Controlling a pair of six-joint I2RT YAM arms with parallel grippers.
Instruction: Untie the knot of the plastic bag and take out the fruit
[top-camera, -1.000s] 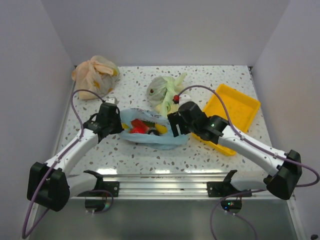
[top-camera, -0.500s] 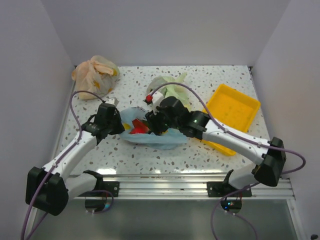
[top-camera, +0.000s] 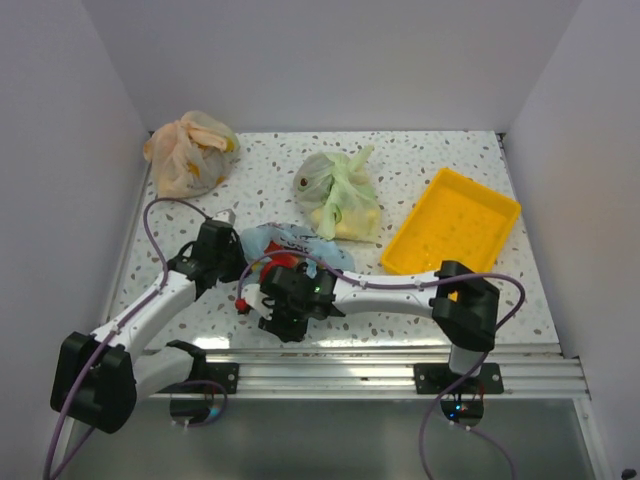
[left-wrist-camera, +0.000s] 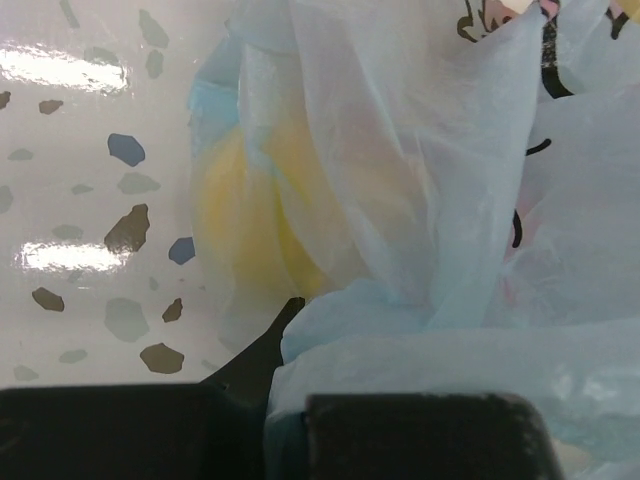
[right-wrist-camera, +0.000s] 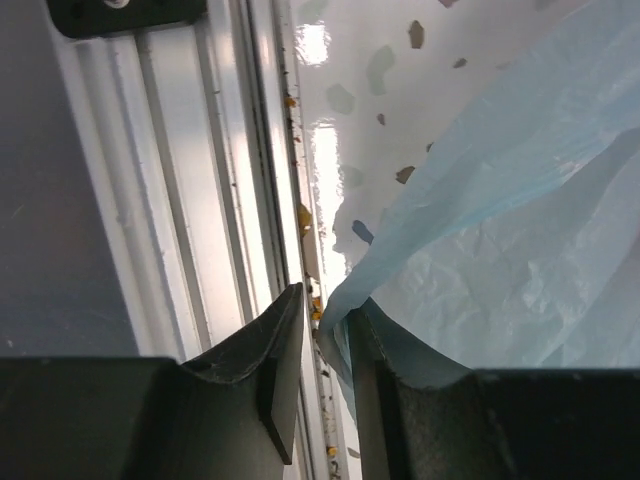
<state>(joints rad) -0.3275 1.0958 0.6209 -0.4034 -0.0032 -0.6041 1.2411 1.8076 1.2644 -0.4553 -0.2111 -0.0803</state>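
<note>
The light blue plastic bag (top-camera: 300, 243) lies bunched at the middle of the table, and a red fruit (top-camera: 278, 264) shows at its near side. A yellow fruit (left-wrist-camera: 245, 200) shows through the film. The knot is out of view. My left gripper (top-camera: 217, 250) (left-wrist-camera: 285, 390) is shut on the bag's left edge. My right gripper (top-camera: 280, 312) (right-wrist-camera: 325, 300) is at the bag's near edge, close to the rail. Its jaws stand a narrow gap apart, with the bag's rim (right-wrist-camera: 345, 290) hanging between the fingers and lying against the right one.
A pale green tied bag (top-camera: 338, 195) sits behind the blue one. An orange bag (top-camera: 188, 150) is at the back left and a yellow tray (top-camera: 455, 225) on the right. The aluminium rail (top-camera: 350, 360) (right-wrist-camera: 200, 200) runs along the near edge beside my right fingers.
My right gripper swung from the bag's right side across to its near edge by the rail, and its jaws narrowed. The bag bunched up leftwards. The left gripper kept its hold.
</note>
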